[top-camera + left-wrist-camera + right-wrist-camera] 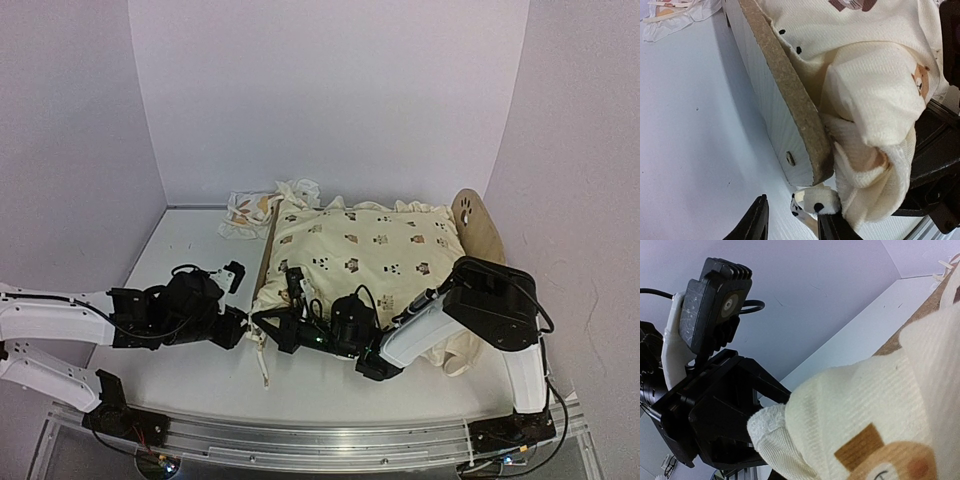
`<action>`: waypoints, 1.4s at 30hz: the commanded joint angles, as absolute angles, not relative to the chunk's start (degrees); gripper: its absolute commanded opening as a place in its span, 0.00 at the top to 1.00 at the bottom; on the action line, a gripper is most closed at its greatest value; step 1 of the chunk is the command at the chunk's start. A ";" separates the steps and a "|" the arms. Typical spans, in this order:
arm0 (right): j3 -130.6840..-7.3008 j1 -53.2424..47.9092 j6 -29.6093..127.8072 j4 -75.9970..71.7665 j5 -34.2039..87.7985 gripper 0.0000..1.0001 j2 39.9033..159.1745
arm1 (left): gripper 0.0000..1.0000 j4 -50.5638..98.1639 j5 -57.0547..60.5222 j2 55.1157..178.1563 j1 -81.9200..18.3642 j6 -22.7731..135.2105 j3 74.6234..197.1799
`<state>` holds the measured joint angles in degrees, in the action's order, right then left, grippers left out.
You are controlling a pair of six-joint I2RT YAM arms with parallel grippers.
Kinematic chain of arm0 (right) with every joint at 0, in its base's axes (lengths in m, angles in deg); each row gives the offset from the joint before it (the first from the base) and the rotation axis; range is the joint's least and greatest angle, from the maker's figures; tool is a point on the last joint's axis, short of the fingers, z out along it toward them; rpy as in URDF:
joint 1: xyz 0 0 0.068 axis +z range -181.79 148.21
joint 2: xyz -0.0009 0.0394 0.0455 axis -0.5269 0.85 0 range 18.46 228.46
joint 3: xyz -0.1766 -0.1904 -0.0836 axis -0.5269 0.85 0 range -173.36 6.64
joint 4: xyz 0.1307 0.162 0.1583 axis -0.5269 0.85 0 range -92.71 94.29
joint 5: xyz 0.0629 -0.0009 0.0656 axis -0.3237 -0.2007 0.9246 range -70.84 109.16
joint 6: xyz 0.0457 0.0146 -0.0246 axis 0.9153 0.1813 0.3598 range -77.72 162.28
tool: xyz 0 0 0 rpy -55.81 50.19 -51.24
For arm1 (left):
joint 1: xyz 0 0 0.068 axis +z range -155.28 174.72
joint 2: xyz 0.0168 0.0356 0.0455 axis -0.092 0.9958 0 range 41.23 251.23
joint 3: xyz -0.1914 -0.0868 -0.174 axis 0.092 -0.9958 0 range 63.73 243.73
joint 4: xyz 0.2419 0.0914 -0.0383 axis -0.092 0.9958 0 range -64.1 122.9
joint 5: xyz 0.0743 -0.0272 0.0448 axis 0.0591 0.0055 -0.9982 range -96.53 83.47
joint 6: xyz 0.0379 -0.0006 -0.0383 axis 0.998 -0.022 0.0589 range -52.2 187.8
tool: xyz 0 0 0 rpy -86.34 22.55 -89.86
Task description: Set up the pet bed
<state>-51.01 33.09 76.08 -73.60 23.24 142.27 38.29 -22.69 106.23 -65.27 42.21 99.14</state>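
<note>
The pet bed (790, 100) stood on the counter (190, 255), right of centre, with its paw-print end board (478, 228) at the far right. The left wrist camera saw its other plywood end edge-on. A cream animal-print quilt (370, 250) lay over it — one corner bunched off that near-left end. The right end effector (280, 325) was clamped on that corner. The left end effector (792, 227) hovered just beside it, fingers apart, with a black-dotted cream scrap (815, 202) at their tips. A leaf-print pillow (248, 212) lay behind the bed's left end.

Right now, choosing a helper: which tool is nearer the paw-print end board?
Right. The right tool grips the quilt, left of the end board; the left tool is farther left.
</note>
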 commanded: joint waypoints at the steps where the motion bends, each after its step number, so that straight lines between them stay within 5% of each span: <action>1: -51.81 32.69 76.94 -72.06 23.69 1.00 142.91 | 0.68 28.66 -21.82 105.42 -65.00 44.00 98.55; 6: -51.91 32.79 77.04 -72.06 23.81 1.00 143.00 | 0.77 24.39 -20.10 104.74 -64.91 45.64 97.15; 11: -51.65 32.76 76.91 -72.06 23.73 1.00 142.82 | 1.00 23.48 -21.88 104.42 -64.79 45.06 96.41; 18: -50.04 32.69 76.65 -71.94 23.47 0.99 141.70 | 1.00 24.07 -23.01 102.33 -64.83 44.00 95.68; 24: -48.32 32.74 74.57 -62.29 23.76 0.75 136.92 | 1.00 25.55 -24.70 103.09 -64.78 42.47 96.25; 36: -45.11 34.34 66.83 -44.18 28.42 0.47 128.82 | 1.00 25.40 -24.83 104.24 -64.76 41.18 96.48; 42: -50.30 37.31 62.81 -37.18 27.62 0.42 131.67 | 1.00 25.20 -24.23 105.56 -64.78 40.73 96.80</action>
<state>-45.89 35.22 66.72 -43.21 26.77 130.88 27.77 -23.74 104.65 -65.07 41.73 95.72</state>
